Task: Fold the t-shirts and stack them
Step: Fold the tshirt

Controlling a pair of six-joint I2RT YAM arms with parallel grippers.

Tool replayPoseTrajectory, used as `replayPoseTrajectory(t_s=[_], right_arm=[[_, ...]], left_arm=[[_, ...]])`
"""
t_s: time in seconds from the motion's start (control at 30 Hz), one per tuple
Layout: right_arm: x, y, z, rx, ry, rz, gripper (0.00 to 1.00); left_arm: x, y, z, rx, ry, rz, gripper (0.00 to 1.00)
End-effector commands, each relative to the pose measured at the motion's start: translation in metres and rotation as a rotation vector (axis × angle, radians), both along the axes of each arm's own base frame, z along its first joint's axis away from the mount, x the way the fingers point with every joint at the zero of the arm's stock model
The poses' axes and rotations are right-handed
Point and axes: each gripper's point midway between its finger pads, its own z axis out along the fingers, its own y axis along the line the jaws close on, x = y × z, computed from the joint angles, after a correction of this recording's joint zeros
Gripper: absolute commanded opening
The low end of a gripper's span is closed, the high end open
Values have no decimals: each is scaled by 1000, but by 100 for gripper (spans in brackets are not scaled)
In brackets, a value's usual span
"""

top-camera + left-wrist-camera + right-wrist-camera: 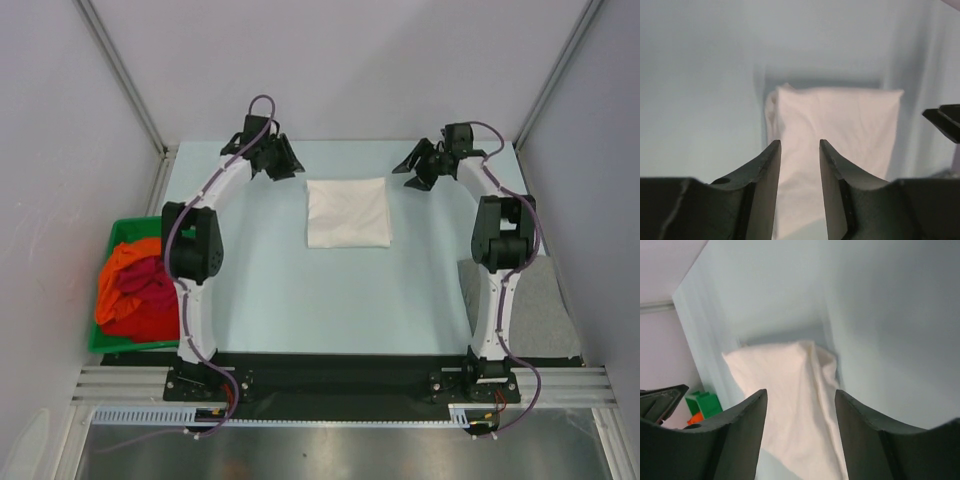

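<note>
The left fingers (767, 170) and the right fingers (747, 420) stand parted and empty, one pair just beside each far corner of the white t-shirt (347, 212).
Neither pair holds or pinches anything, and the right pair gapes wider than the left. The white t-shirt lies flat as a neat folded rectangle on the far half of the pale blue tabletop (290, 300), between the two arms. The grey t-shirt (545, 300) lies flat at the right near corner, partly hidden by the right arm. At the left edge a green bin (128, 224) holds the orange t-shirt (120, 270) and the dark red t-shirt (150, 300) in a loose heap. Plain white walls with metal posts enclose the tabletop on three sides.
</note>
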Motion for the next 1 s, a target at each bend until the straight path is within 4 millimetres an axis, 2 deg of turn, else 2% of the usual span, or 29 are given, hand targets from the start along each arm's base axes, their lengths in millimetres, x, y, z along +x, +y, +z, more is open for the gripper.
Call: replayPoseTrajectory(t_s=[0.0,0.03,0.1,0.13,0.17,0.2,0.23,0.27,0.3,0.33,0.37,0.4,0.43,0.47,0.5,0.53,0.57,0.6,0.63,0.67,0.7,0.73,0.77,0.8,0.83,0.87,0.9,0.93,0.97], right_arm=[[-27,46,60,104,-165,144,62],[-32,56,53,127,-192,165,61],[-36,77,58,177,-222,208,57],[-38,85,53,197,-215,221,55],[-39,92,47,227,-197,226,52],[-40,101,42,251,-183,232,50],[-32,106,46,282,-238,240,46],[-31,112,42,309,-232,240,37],[-28,115,21,362,-163,212,32],[-22,123,24,394,-213,226,28],[-14,125,23,412,-221,218,25],[-8,127,3,418,-195,198,24],[5,126,3,417,-213,184,24],[10,125,-8,417,-194,170,24],[14,123,-34,424,-145,145,23],[21,114,-41,425,-141,120,22],[31,107,-41,423,-156,98,22],[34,100,-56,413,-136,77,22],[41,88,-61,408,-125,50,22],[45,83,-66,408,-113,41,22],[53,80,-59,416,-119,46,22],[55,76,-70,414,-103,49,22],[54,69,-71,412,-67,51,22],[62,67,-54,411,-105,69,23],[63,63,-40,391,-146,101,24],[61,53,-37,368,-118,90,24],[61,47,-25,341,-123,93,24],[60,41,-12,326,-139,97,25],[59,34,21,300,-198,110,26]], left_arm=[[-29,-39,55,-121,-127,-156,40],[-44,-49,37,-159,-87,-198,39],[-49,-74,40,-243,-133,-248,38],[-55,-79,28,-274,-108,-253,38],[-59,-89,27,-351,-80,-266,37],[-51,-94,21,-382,-107,-273,36],[-49,-97,14,-398,-95,-271,36],[-47,-101,8,-424,-85,-273,35],[-40,-103,8,-440,-112,-274,35],[-31,-103,-9,-446,-94,-256,35],[-23,-100,-15,-462,-83,-226,34],[-14,-97,-22,-470,-90,-210,33],[0,-89,-35,-467,-79,-171,31],[8,-83,-46,-458,-66,-132,31],[14,-79,-54,-462,-56,-114,31],[27,-70,-66,-460,-49,-92,31],[30,-63,-77,-444,-13,-66,31],[36,-58,-81,-434,-7,-54,31],[47,-50,-86,-425,-17,-49,31],[48,-46,-91,-413,11,-43,31],[61,-45,-74,-404,-20,-58,31],[65,-43,-74,-353,-33,-93,31],[55,-40,-95,-310,63,-96,31],[63,-42,-70,-307,15,-131,30],[59,-43,-68,-293,18,-152,30],[57,-41,-34,-295,-29,-162,30],[47,-38,-36,-278,-17,-169,31],[43,-36,-20,-258,-41,-162,31],[39,-34,-9,-246,-56,-159,32]])
